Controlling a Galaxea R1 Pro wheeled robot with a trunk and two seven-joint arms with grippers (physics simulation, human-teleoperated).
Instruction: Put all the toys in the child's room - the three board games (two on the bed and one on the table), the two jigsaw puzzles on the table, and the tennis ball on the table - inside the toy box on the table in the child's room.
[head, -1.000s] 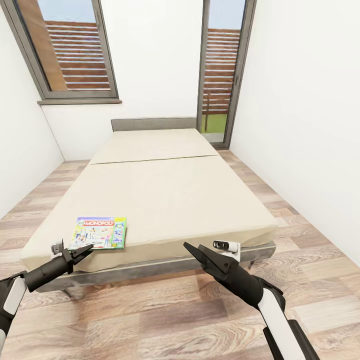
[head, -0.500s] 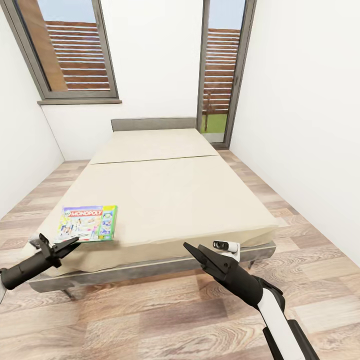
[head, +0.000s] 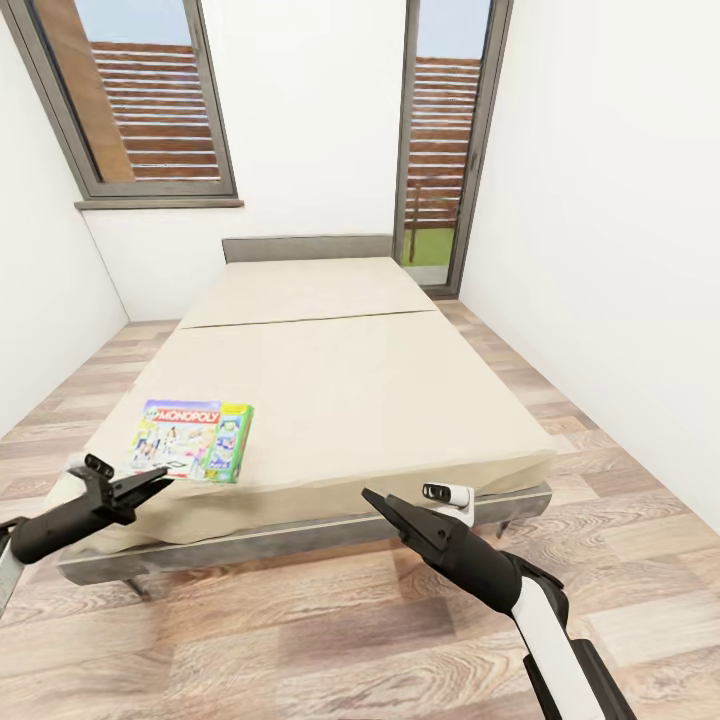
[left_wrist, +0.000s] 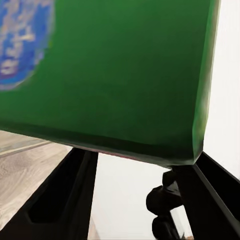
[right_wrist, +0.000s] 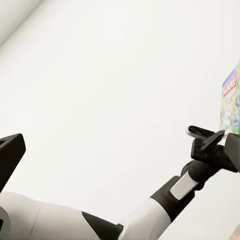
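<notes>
Beige bed (head: 340, 400) carries nothing else; left gripper (head: 150, 480) clamps the Monopoly board game (head: 193, 453) by its near edge, lifted above the mattress corner. Right gripper (head: 378, 500) looks open, empty.

Bed (head: 330, 390): matt beige cloth cover, mostly smooth, slight creases; grey frame, prob. metal. Floor (head: 300, 640): wood planks w/ visible grain, slight sheen. Monopoly board game (head: 192, 441): printed cardboard, glossy-ish top; face in left wrist view (left_wrist: 115, 75) dark green with a blue printed patch, smooth. Left gripper (head: 150, 481) & right gripper (head: 375, 498): matt black plastic fingers; arm shells glossy white. Walls (head: 600, 250): flat matt white. Window frames (head: 215, 110): grey, smooth.
</notes>
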